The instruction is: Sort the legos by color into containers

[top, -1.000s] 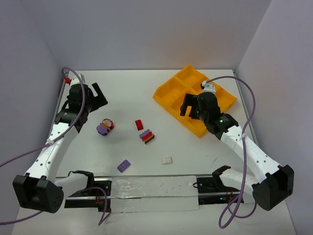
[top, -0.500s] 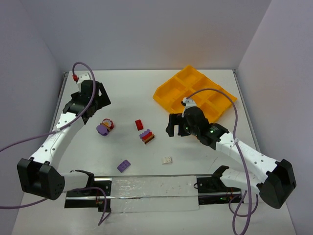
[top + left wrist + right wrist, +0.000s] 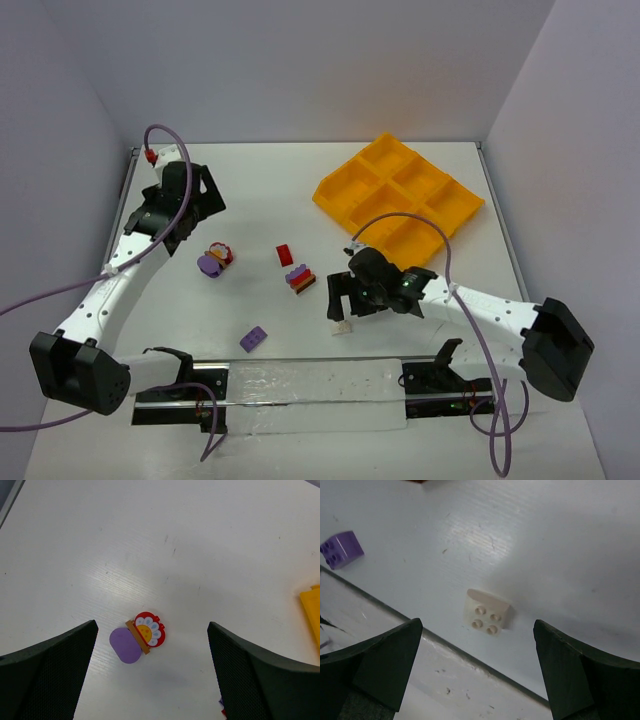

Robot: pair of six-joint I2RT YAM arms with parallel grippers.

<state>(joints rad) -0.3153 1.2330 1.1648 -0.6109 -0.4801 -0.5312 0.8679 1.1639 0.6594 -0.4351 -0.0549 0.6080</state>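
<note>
Looks like a robotics lab test cell: white bench (image 3: 400,170) boxed in by plain grey walls (image 3: 300,70), left arm (image 3: 110,290) and right arm (image 3: 490,310) bolted to a rail (image 3: 310,385) at the near edge, loose purple cables (image 3: 400,214), props just toy bricks (image 3: 300,278) and a yellow tray (image 3: 335,195).

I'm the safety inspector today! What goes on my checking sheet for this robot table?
Surface: white table, faintly scuffed.
Job's things: orange-yellow plastic tray with six square compartments, no brick seen in it; small white studded brick, purple brick, red brick, purple-red-brown stack and purple-and-red flower piece, all loose on the table.
Clutter: nothing seen.
Grippers: left gripper open, above the flower piece; right gripper open, above the white brick.
Cables: purple cables loop off both arms.
Surroundings: plain pale walls.
</note>
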